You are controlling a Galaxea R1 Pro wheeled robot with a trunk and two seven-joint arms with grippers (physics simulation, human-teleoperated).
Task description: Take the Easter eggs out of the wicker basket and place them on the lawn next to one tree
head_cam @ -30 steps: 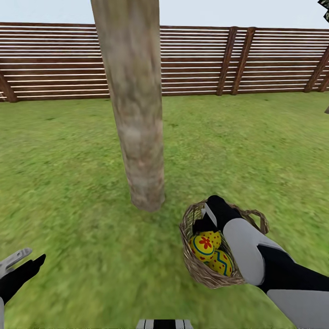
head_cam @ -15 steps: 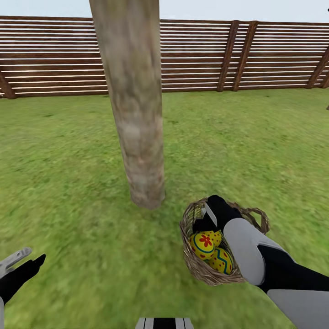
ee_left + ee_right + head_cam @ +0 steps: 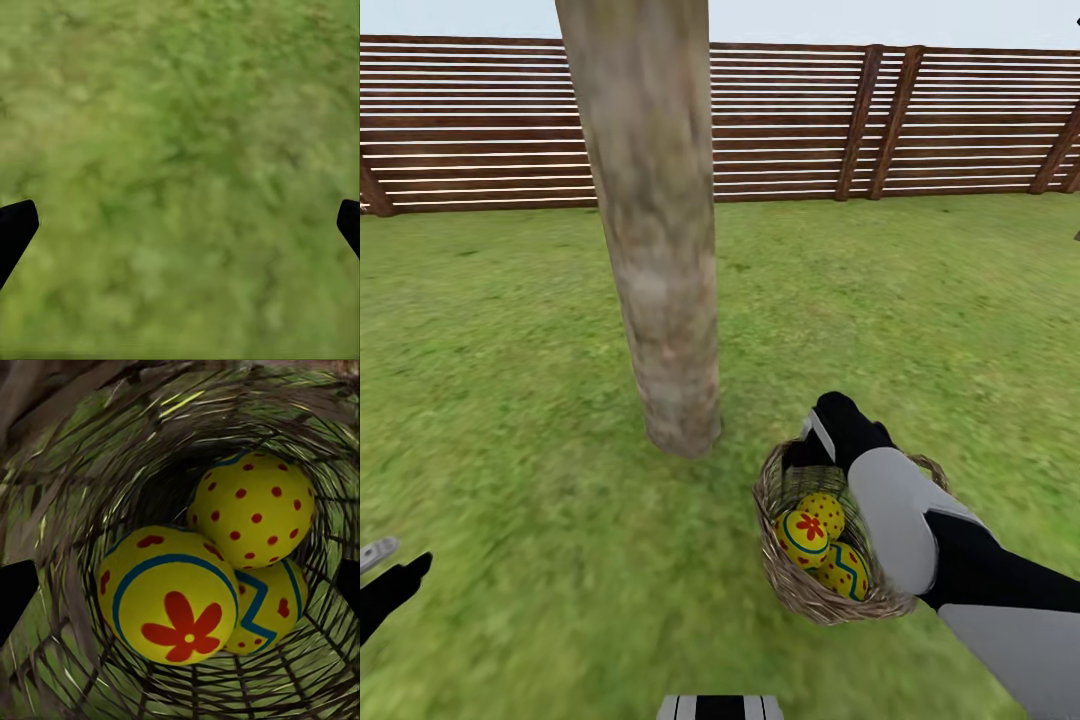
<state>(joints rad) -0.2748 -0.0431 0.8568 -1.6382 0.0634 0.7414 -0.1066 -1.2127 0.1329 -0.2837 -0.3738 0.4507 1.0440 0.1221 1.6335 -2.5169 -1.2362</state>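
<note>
lawn (image 3: 510,400) bears wicker basket (image 3: 785,580) holding three easter eggs (image 3: 225,577).

Your right gripper (image 3: 815,450) rises out of the wicker basket (image 3: 785,580), now above its far rim, uncovering the dotted egg (image 3: 822,512). Your left gripper (image 3: 385,580) shifts left, away from the basket.

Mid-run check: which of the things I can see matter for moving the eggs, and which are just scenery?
For the job:
Easter eggs, all three in the wicker basket
tree beside the basket
lawn
right gripper, open over the basket

Scenery:
fence
left gripper, open over grass
</note>
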